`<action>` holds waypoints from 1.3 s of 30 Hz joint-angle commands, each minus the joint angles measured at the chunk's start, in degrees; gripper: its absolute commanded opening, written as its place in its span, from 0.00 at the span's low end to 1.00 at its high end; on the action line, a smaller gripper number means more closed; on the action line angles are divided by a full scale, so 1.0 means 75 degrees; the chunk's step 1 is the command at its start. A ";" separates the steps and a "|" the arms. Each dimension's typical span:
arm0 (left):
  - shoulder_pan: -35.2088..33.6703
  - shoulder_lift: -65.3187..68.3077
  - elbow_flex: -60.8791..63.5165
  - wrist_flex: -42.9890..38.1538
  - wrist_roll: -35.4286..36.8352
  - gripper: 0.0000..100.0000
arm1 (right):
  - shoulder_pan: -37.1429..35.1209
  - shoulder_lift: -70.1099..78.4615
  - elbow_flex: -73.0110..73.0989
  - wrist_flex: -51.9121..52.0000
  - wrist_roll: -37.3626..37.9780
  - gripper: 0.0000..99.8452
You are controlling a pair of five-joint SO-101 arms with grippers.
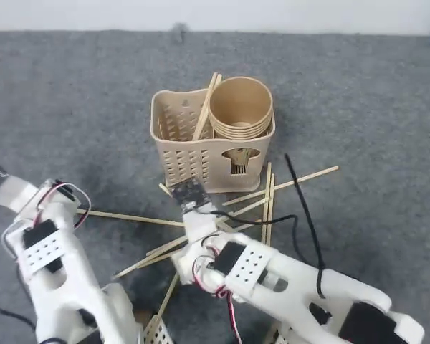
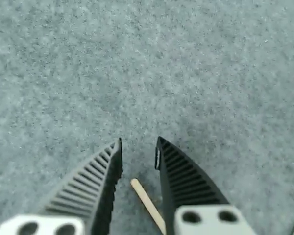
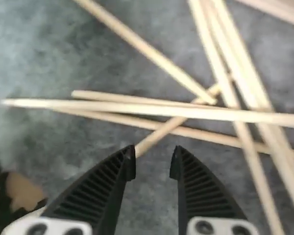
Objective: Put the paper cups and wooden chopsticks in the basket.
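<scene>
The basket stands upright at mid-table. A stack of paper cups sits in its right compartment. Two wooden chopsticks lean in the left compartment, just beside the stack.

More loose chopsticks lie scattered and crossed on the grey carpet, near of the basket.

The right gripper hangs over this pile. Its jaws are partly parted and hold nothing. One chopstick end lies close to its tips.

The left gripper is over the carpet at the near left. Its jaws are slightly parted and empty, with a single chopstick lying below between them.

A black cable loops in the air above the right arm.
</scene>
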 commanded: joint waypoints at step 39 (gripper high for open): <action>0.0059 0.0023 -0.0299 -0.0164 0.0023 0.11 | 0.1155 -0.4179 -0.1465 0.4823 0.3001 0.01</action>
